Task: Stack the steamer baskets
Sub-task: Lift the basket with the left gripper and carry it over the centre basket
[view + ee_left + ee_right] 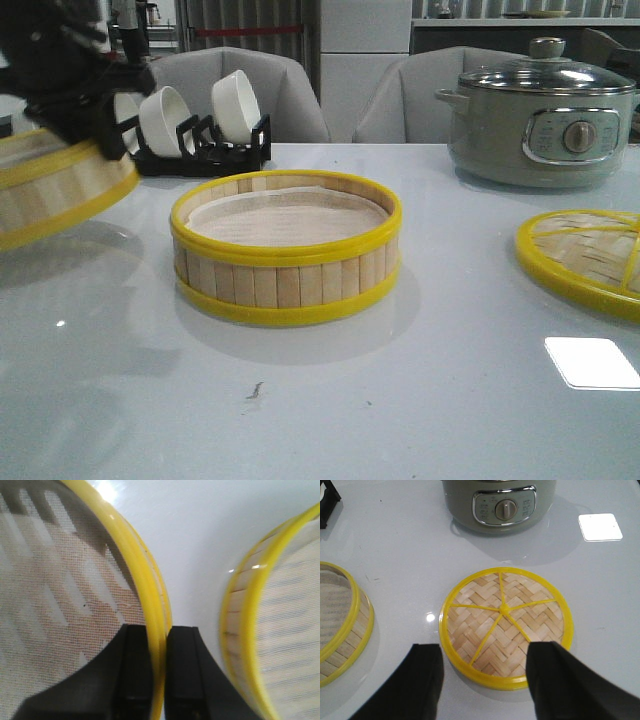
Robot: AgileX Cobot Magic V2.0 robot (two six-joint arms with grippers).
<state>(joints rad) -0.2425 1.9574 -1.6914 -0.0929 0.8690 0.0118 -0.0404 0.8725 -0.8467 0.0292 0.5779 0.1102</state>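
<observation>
One steamer basket [285,250] stands on the white table in the middle of the front view, its whitish liner showing. A second steamer basket [50,190] hangs tilted above the table at the far left. My left gripper [159,630] is shut on this basket's yellow rim [150,595], one finger inside the wall and one outside. In the left wrist view the standing basket [280,620] lies close beside the held one, with a strip of table between them. My right gripper [485,647] is open over the table, nothing between its fingers, and is out of the front view.
A woven bamboo lid [505,625] with a yellow rim lies flat under the right gripper, at the right edge in the front view [585,255]. A grey-green electric pot [540,120] stands at the back right. A black dish rack [200,145] with white bowls stands at the back left.
</observation>
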